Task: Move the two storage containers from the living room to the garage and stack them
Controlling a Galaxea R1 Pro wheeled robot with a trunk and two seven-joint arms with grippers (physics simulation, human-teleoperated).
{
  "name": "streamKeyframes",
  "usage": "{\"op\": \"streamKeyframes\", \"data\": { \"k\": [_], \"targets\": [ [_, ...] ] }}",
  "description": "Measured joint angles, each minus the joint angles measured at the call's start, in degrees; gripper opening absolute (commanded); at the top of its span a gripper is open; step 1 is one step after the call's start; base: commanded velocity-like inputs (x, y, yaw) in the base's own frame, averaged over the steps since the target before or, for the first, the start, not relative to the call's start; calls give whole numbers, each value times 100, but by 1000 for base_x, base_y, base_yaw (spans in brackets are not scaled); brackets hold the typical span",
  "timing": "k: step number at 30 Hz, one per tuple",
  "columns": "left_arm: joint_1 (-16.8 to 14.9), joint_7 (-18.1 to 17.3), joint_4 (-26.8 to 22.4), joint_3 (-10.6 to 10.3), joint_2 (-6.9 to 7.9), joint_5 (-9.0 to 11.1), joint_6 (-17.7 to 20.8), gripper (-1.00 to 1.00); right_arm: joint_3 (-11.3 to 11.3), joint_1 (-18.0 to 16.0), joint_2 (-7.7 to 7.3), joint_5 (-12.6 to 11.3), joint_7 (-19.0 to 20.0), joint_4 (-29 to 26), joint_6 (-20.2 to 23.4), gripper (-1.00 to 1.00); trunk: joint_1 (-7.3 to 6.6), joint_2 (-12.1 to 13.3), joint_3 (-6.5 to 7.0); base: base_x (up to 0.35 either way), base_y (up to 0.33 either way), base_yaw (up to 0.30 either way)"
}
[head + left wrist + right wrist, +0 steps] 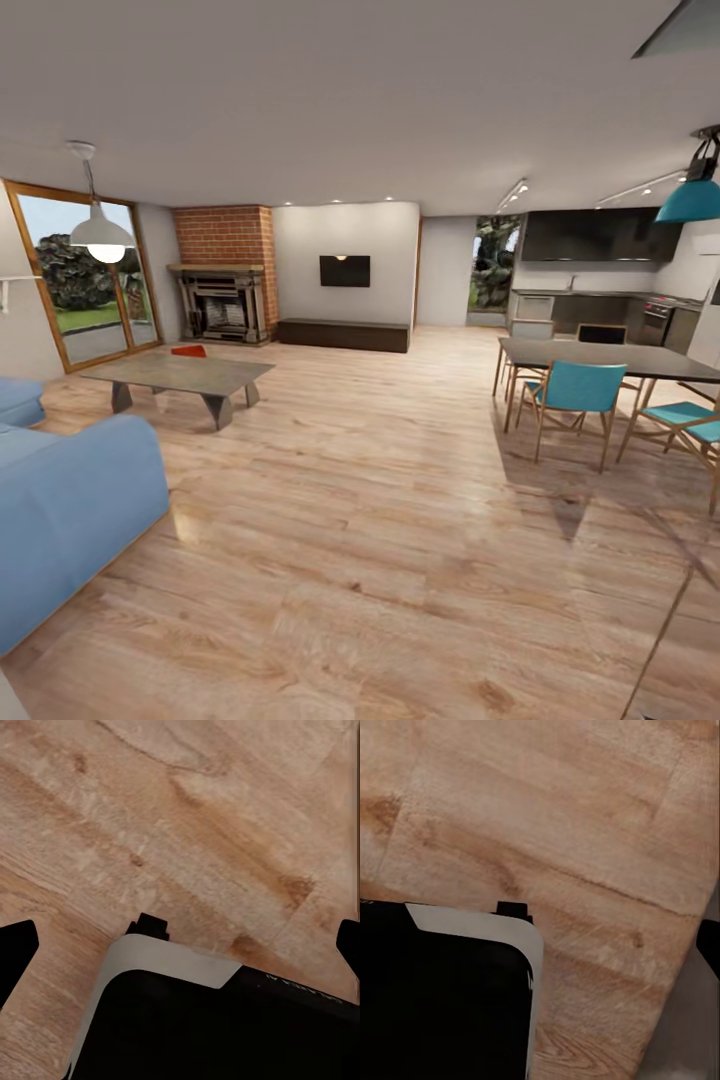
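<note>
Head view: the living room, with a light wood plank floor (pixel 380 520), a red brick fireplace (pixel 225 275) and a wall-mounted black TV (pixel 345 271) over a long low dark cabinet (pixel 344 334). One orange-red bin (pixel 189 351) stands on the floor behind the low grey table (pixel 180 376), well apart from the robot; whether it is one container or both together is too small to tell. A blue sofa (pixel 70 500) stands close on the left, a dark dining table (pixel 610 362) with teal chairs (pixel 575 395) on the right.

Risk, as I judge it: the approach runs between sofa and low table, and the base could clip a sofa corner or nudge the table and shift the bin. Thin walls may slip from a shallow grip.

Left wrist view: plank floor and the robot's black and white body (pixel 210 1020). The left tool's (pixel 187 945) dark fingertips (pixel 15 952) stand at opposite edges, wide apart, nothing between. A faint marking on the black casing is unreadable.

Right wrist view: floor and body again. One dark tip (pixel 710 945) of the right tool shows; its spread cannot be told.

No readable writing elsewhere.
</note>
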Motion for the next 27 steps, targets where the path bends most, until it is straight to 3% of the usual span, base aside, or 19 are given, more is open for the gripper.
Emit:
{"op": "streamKeyframes", "data": {
  "k": [18,27],
  "targets": [
    [0,0,0,0,1,0,4,100,-26,0,34,-7,-78,0,1,100,0,0,0,327,0,4],
    [1,0,-1,0,2,0,3,100,-26,-1,21,-6,-84,1,-8,100,0,0,0,326,0,148]
  ]
}}
